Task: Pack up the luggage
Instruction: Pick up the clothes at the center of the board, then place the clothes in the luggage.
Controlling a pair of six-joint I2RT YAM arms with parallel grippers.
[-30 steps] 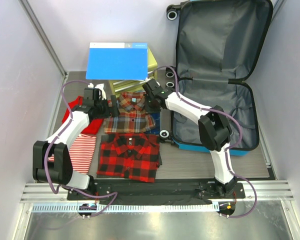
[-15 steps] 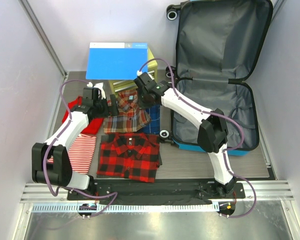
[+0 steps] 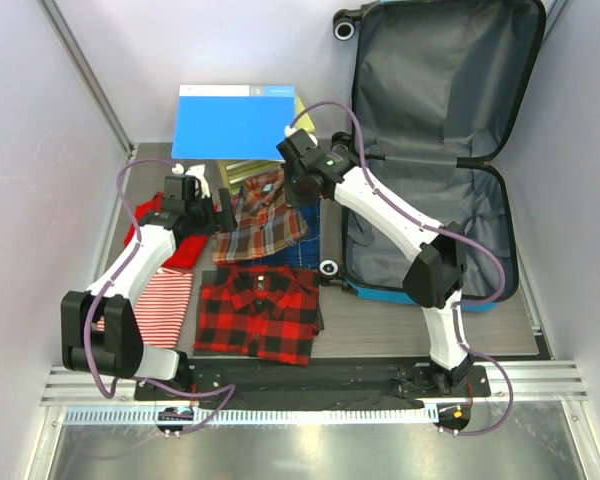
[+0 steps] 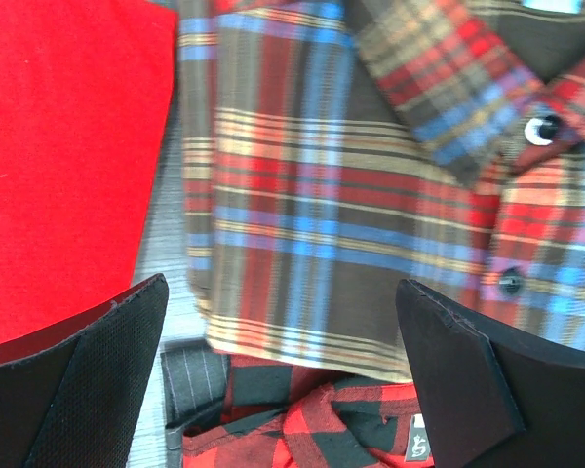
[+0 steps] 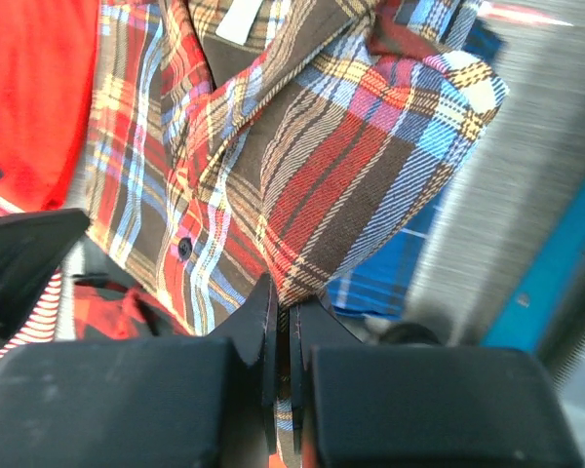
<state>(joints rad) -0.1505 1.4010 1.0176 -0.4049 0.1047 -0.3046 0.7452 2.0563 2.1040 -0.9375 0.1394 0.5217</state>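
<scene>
**Top and wrist views, read left to right.** Left of the left gripper (image 3: 212,205) lies a plain red cloth (image 4: 68,146), its far side cut off by the wrist frame. Nearer the arm bases, a red-and-white striped garment (image 3: 165,295) is partly hidden under the left arm.

The left gripper stands with its jaws wide apart and nothing between them. Its fingertips (image 4: 127,331) do not touch the fabric below. Directly under the gap lies the left part of a brown plaid shirt (image 4: 351,195). On the near side of the jaws is the collar of a red-and-black check shirt (image 4: 302,429), cut off at the frame's lower edge.

Further right, the right gripper (image 5: 278,322) is clamped tight on a fold of the brown plaid shirt, which bunches upward at the grip. The pinched edge itself is hidden between the fingers. Beneath that fold, right of the jaws, a blue check cloth (image 5: 390,273) shows only as a corner.

Beyond both grippers, a flat blue folder (image 3: 235,122) covers most of a yellow-green box (image 3: 306,120). Right of the right gripper the luggage (image 3: 430,230) lies open with its grey lining bare and its lid raised at the back. The frame cuts off the lid's top edge, and the right forearm hides part of the near-left rim.
</scene>
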